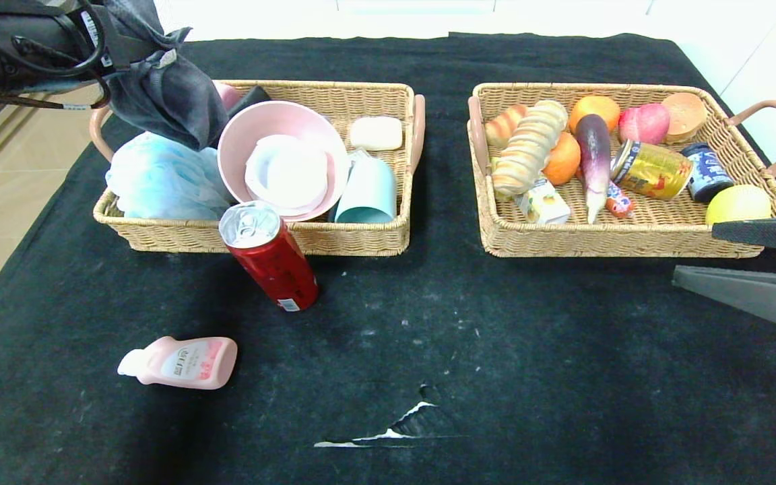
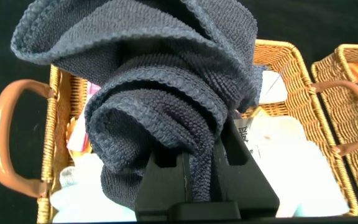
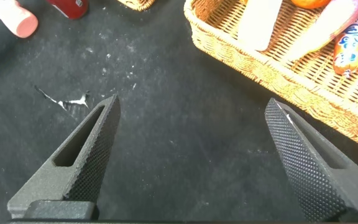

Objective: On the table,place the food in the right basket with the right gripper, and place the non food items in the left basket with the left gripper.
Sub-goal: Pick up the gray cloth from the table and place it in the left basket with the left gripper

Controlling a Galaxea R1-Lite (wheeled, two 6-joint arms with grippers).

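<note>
My left gripper (image 2: 207,163) is shut on the grey cloth (image 1: 166,94), which hangs bunched above the back left corner of the left basket (image 1: 334,239). A tall red can (image 1: 269,256) stands on the table (image 1: 496,350) just in front of that basket. The pale pink bottle (image 1: 182,362) lies on its side near the front left. The right basket (image 1: 630,239) holds the bread roll (image 1: 529,148), the peach (image 1: 645,123) and the yellow can (image 1: 652,170). My right gripper (image 1: 718,259) hovers open and empty over the table in front of the right basket's near right corner.
The left basket holds a pink bowl (image 1: 280,158), blue mesh (image 1: 159,178), a mint cup (image 1: 368,192) and a soap bar (image 1: 376,133). Oranges, an eggplant (image 1: 593,158), a blue can and a lemon (image 1: 738,203) also fill the right basket. A tear (image 1: 401,428) marks the front.
</note>
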